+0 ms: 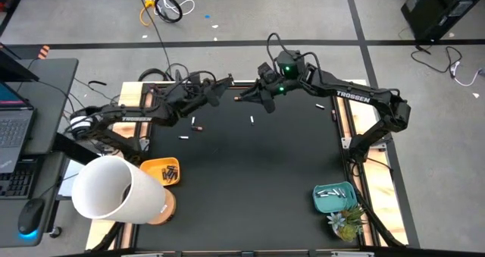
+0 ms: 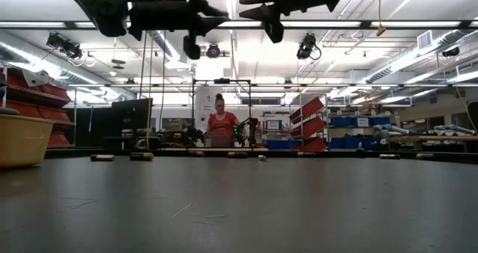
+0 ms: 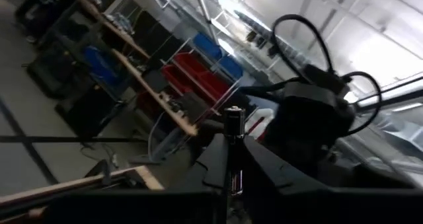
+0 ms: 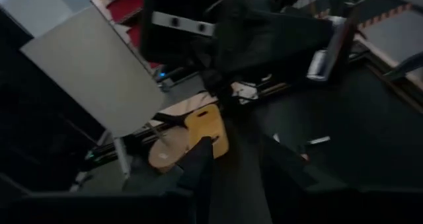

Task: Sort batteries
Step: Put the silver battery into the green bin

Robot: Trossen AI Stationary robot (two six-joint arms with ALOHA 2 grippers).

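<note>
White lamp shade (image 1: 114,190) crowds the yellow tray (image 1: 155,168) of batteries (image 1: 171,173).

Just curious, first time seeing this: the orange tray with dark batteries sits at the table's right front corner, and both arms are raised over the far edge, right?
Not quite. In the high view the orange tray with dark batteries sits at the table's left front corner; the right front corner holds a teal tray. Both arms are indeed raised over the far edge.
</note>
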